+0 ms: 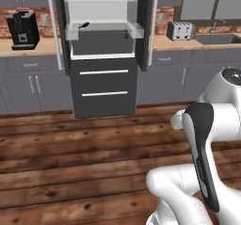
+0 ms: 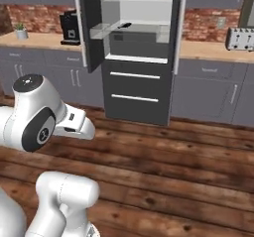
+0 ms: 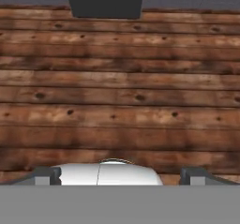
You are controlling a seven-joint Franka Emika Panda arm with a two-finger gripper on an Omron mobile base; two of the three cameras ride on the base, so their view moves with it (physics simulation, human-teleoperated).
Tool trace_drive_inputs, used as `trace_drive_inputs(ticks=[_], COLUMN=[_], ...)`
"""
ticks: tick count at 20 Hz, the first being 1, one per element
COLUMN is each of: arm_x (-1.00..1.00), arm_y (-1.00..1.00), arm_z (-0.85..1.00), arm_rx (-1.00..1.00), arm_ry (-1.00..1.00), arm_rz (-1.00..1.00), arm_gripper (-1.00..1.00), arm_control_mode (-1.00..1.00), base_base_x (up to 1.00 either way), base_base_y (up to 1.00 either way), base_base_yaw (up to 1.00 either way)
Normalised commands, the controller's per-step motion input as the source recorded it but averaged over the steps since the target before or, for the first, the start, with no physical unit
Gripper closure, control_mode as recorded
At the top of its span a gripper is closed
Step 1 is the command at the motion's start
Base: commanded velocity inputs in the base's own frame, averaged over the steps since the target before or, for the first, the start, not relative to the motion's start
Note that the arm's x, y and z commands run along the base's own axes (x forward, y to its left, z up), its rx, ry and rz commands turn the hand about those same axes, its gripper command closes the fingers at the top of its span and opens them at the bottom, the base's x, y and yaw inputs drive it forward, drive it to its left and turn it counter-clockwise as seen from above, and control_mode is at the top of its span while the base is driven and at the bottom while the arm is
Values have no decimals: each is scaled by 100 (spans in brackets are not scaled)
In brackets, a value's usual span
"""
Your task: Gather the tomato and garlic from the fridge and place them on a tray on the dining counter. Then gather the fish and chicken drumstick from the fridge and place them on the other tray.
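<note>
My tool (image 3: 120, 175) hangs wide and empty over the floor before the open fridge (image 1: 104, 50). A dark item (image 1: 84, 25), likely fish, lies on its shelf; I expect it slippery, best pinched mid-body.

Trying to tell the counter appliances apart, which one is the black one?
The coffee machine, on the counter left of the open fridge, is black. The toaster, on the counter to the fridge's right, is silver.
</note>
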Motion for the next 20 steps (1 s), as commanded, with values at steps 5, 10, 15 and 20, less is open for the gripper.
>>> trace_drive_inputs(ticks=[5, 10, 15, 20], arm_x=[0, 0, 0, 0], arm_y=[0, 0, 0, 0], arm_z=[0, 0, 0, 0], arm_rx=[0, 0, 0, 0], arm_ry=[0, 0, 0, 0], arm_rz=[0, 0, 0, 0], arm_gripper=[-100, -100, -100, -100], arm_control_mode=[100, 100, 100, 100], base_base_x=[100, 100, 100, 100], base_base_y=[27, 82, 8, -54], base_base_yaw=[0, 0, 1, 0])
